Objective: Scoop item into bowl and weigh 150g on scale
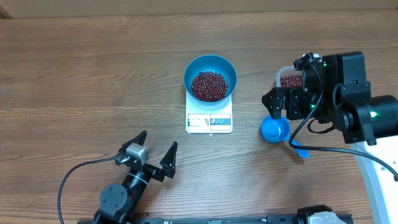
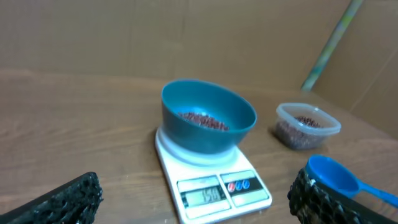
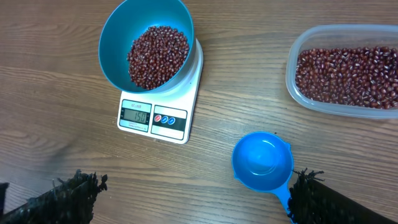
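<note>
The blue bowl [image 1: 210, 66] holds a heap of dark red-brown beans [image 1: 208, 86] and stands on the white scale [image 1: 209, 122]. In the right wrist view the scale's display [image 3: 136, 115] seems to read 150. A small blue scoop [image 1: 275, 129] lies empty on the table right of the scale. My right gripper [image 3: 193, 199] hovers open above it, with the scoop's handle by the right finger [image 3: 317, 199]. Near the front edge, my left gripper [image 1: 159, 139] is open and empty and points towards the scale [image 2: 211, 186].
A clear plastic tub [image 3: 345, 71] of more beans sits at the right rear, partly under the right arm [image 1: 339, 93] in the overhead view. Bare wooden table [image 1: 93, 74] lies to the left of the scale.
</note>
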